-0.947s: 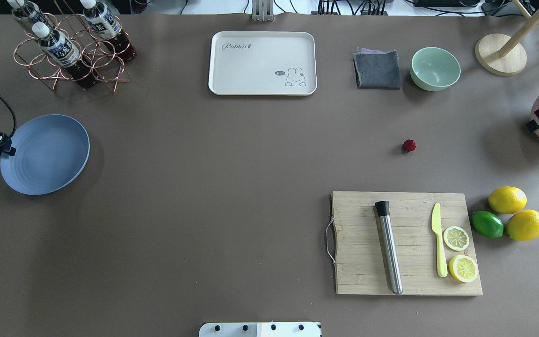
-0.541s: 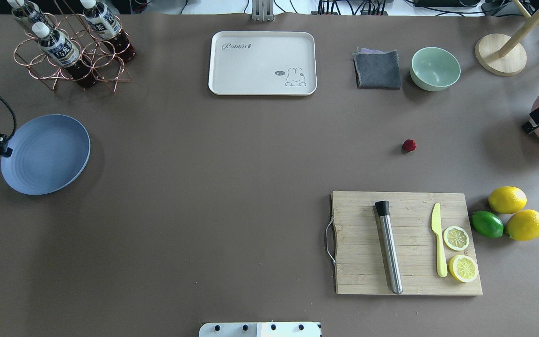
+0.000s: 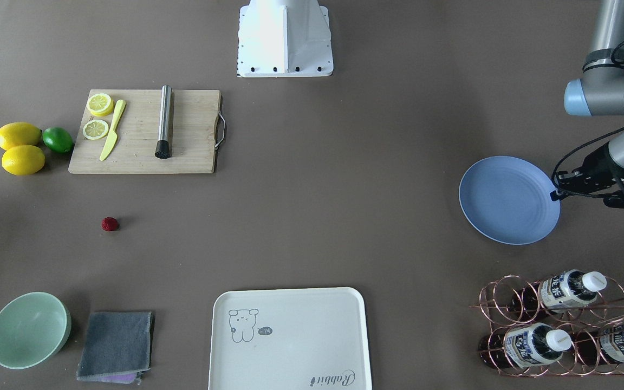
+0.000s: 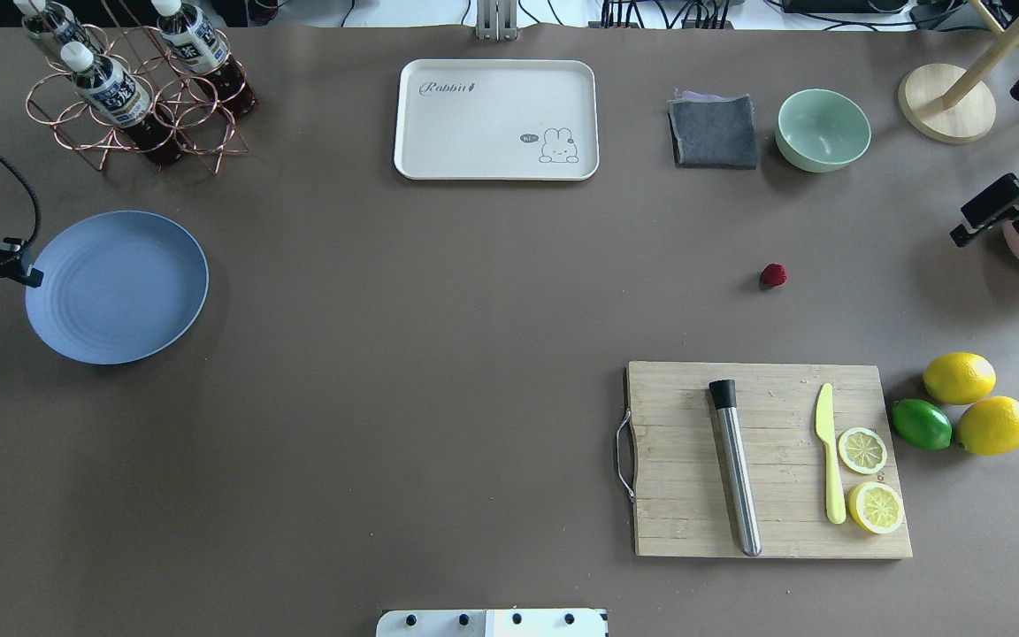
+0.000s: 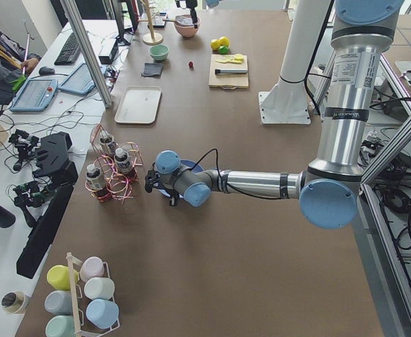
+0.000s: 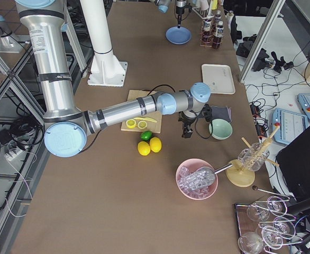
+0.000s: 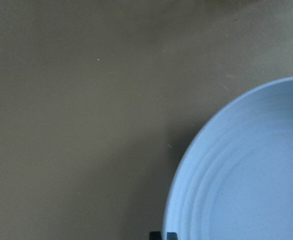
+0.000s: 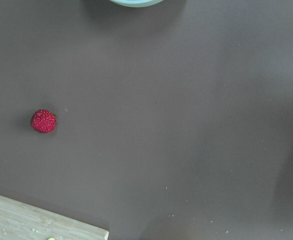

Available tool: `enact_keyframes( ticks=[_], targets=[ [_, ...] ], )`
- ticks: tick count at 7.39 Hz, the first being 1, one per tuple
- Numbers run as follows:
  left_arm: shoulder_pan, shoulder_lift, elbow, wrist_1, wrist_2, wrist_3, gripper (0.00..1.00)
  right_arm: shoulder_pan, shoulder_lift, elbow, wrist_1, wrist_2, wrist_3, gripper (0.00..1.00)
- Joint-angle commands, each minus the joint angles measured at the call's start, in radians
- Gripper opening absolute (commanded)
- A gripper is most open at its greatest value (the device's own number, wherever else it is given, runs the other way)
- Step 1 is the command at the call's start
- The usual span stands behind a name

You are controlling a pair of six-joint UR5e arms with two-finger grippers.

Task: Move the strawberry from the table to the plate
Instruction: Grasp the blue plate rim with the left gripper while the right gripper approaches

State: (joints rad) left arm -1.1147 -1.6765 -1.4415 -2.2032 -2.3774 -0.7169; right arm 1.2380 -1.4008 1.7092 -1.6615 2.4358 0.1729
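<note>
Apparently left gripper (image 4: pixel 32 280) pinches plate (image 4: pixel 120 292) rim to steady it; right gripper (image 4: pixel 961 234), wide open, well apart from strawberry (image 4: pixel 773 275) on surface (image 4: pixel 439 354)

Colour reference, overhead view. The table (image 4: pixel 430 354) is matte grey-brown, unpatterned. At 9 o'clock, the plate (image 4: pixel 117 287) is periwinkle blue with faint concentric ridges. At 3 o'clock, the strawberry (image 4: pixel 773 275) is dark red and bumpy. At 12 o'clock, the tray (image 4: pixel 496 119) is cream with a grey line-drawn rabbit and script lettering. At 1 o'clock, the bowl (image 4: pixel 823 129) is mint green and the cloth (image 4: pixel 714 131) dark grey. At 4 o'clock, the cutting board (image 4: pixel 766 460) is pale wood grain, the knife (image 4: pixel 829 460) yellow, the lime (image 4: pixel 922 424) green.
</note>
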Motion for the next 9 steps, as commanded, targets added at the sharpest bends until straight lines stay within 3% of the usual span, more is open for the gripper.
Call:
enact_keyframes(
  ticks=[1,3,4,5,8,9],
  targets=[
    [0.007,-0.046,-0.074,0.005,-0.037,-0.186,0.00,-0.037,0.078,-0.054,0.017,-0.001,0.087,0.98],
    [0.080,-0.124,-0.117,0.005,-0.034,-0.371,0.00,-0.101,0.112,-0.164,0.281,-0.021,0.295,0.98],
    [0.143,-0.168,-0.152,0.006,0.021,-0.478,0.00,-0.165,0.126,-0.174,0.375,-0.067,0.426,0.98],
    [0.218,-0.213,-0.155,0.011,0.080,-0.575,0.00,-0.205,0.150,-0.174,0.384,-0.131,0.483,0.99],
    [0.381,-0.357,-0.157,0.106,0.251,-0.745,0.00,-0.274,0.169,-0.189,0.384,-0.173,0.488,1.00],
    [0.410,-0.361,-0.160,0.109,0.283,-0.746,0.00,-0.300,0.177,-0.190,0.387,-0.191,0.511,1.00]
  ],
)
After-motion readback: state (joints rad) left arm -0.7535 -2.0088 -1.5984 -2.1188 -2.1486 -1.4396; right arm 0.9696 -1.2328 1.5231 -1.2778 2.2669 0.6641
